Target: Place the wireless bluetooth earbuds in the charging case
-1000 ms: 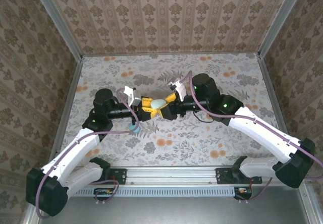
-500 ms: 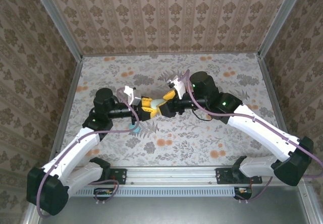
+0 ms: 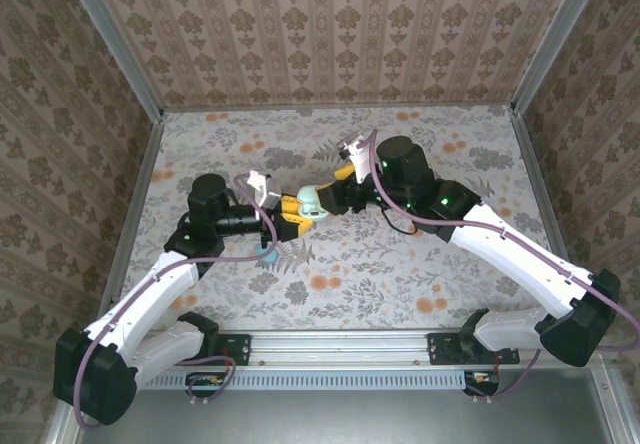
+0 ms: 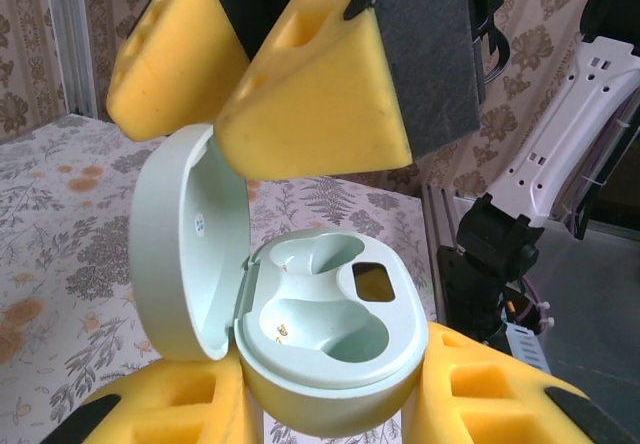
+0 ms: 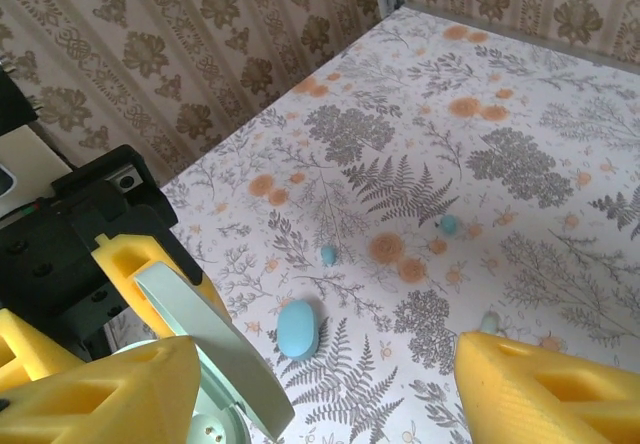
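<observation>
The left gripper (image 4: pixel 330 414) is closed on the charging case (image 4: pixel 320 339), low in the middle of the left wrist frame. Its lid (image 4: pixel 185 244) stands open at the left. The right gripper (image 5: pixel 330 404) has its jaws partly open, just above the lid. A closed blue earbud (image 5: pixel 297 328) case lies on the table (image 5: pixel 520 164), lower centre of the right wrist frame.

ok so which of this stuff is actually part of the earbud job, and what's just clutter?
Job:
- charging case, lid open, sockets empty, clamped in left gripper
- right gripper, open, at the lid

Lying about or unclear:
- light blue oval piece on the table, likely another closed case
- teal specks and pale speck, too small to identify
</observation>
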Tool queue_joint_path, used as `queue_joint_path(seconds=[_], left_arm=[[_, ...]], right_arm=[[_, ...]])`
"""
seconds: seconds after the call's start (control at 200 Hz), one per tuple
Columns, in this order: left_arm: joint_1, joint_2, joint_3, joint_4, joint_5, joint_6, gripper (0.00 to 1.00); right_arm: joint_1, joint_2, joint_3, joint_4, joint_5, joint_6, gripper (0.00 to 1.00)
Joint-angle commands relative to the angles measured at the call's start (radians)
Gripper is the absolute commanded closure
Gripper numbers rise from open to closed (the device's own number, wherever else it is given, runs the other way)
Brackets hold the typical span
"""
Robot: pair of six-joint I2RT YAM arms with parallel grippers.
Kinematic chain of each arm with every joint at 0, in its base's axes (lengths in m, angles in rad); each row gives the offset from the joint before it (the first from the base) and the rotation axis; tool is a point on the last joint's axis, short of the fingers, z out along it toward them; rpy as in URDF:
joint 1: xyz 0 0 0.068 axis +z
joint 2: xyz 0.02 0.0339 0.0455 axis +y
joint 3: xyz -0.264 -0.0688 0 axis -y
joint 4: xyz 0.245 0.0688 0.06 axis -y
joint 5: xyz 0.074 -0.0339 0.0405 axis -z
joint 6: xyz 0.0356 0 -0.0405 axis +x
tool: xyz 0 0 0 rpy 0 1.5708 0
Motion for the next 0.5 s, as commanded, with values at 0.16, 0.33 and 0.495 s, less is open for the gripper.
queue_joint_path(seconds=[0.16,0.33,0.495], left_arm=[[0.009,-0.005,0.014,0.020,0.000,0.009,0.87],[0.022,0.007,0.006,0.021,-0.014,0.002,0.87],[0.054,0.001,-0.013,0.024,-0.024,-0.004,0.88]], right_arm=[[-0.034,-0.045,0.035,-0.042,0.021,0.115,0.31],[-0.049,-0.063,0.061,-0.082,0.017,0.180,0.31],[-0.064,-0.059,0.068,-0.118,0.044,0.228,0.31]])
